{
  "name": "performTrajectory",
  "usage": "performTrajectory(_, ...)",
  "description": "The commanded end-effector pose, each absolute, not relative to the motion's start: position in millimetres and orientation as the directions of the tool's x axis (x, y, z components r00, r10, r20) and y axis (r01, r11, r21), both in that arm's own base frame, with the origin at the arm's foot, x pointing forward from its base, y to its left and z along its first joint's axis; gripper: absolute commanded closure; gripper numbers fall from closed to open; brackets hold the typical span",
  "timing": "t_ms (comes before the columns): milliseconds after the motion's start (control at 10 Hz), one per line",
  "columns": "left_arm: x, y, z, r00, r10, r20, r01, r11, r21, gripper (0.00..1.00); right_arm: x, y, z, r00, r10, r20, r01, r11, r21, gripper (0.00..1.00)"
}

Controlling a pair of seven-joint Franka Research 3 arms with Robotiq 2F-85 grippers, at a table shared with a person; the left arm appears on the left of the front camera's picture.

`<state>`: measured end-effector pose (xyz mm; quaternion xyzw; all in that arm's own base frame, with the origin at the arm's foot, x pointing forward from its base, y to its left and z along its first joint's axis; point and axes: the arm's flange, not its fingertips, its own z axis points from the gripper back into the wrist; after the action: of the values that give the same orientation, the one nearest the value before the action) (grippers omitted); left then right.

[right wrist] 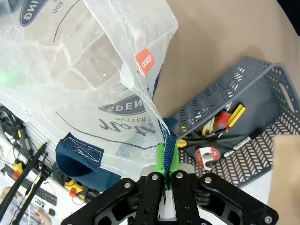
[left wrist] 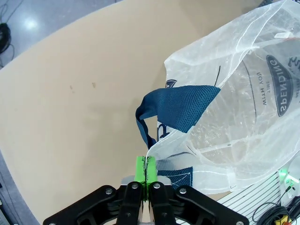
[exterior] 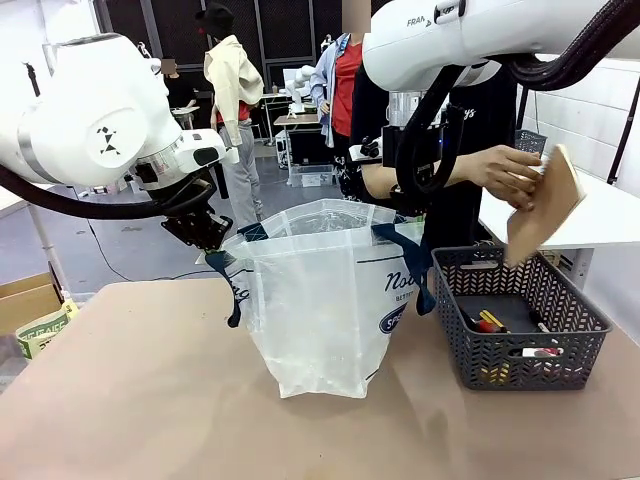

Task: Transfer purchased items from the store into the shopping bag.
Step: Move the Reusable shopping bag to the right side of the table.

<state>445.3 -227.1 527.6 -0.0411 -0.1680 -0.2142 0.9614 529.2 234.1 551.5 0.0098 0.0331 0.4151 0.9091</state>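
Note:
The clear shopping bag [exterior: 320,300] with navy handles stands open in the middle of the table. My left gripper [exterior: 215,235] is shut on its left rim; in the left wrist view the green pads [left wrist: 146,168] pinch the bag's edge beside a navy handle [left wrist: 178,110]. My right gripper [exterior: 410,200] is shut on the right rim [right wrist: 166,159], pinching plastic and navy strap. To the right stands the store, a dark grey lattice basket [exterior: 520,320], holding small yellow and red items [right wrist: 225,122]. A person's hand [exterior: 505,170] holds a flat tan item [exterior: 545,205] above the basket.
The person stands at the far side behind the bag and basket. A cardboard box and a green packet [exterior: 40,325] sit off the table's left edge. The near part of the tan tabletop [exterior: 150,400] is bare.

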Motion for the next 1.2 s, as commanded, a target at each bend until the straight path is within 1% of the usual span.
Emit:
performTrajectory(0,445.1,-226.5,527.6,0.858,-0.386,0.340,0.412,0.911,-0.005,1.00,529.8,233.6,551.3,0.654,0.754,-0.061,-0.753,0.656,0.050,1.00)
performTrajectory(1100,445.1,-226.5,527.6,0.858,-0.386,0.340,0.412,0.911,-0.005,1.00,529.8,233.6,551.3,0.654,0.754,-0.061,-0.753,0.656,0.050,1.00)
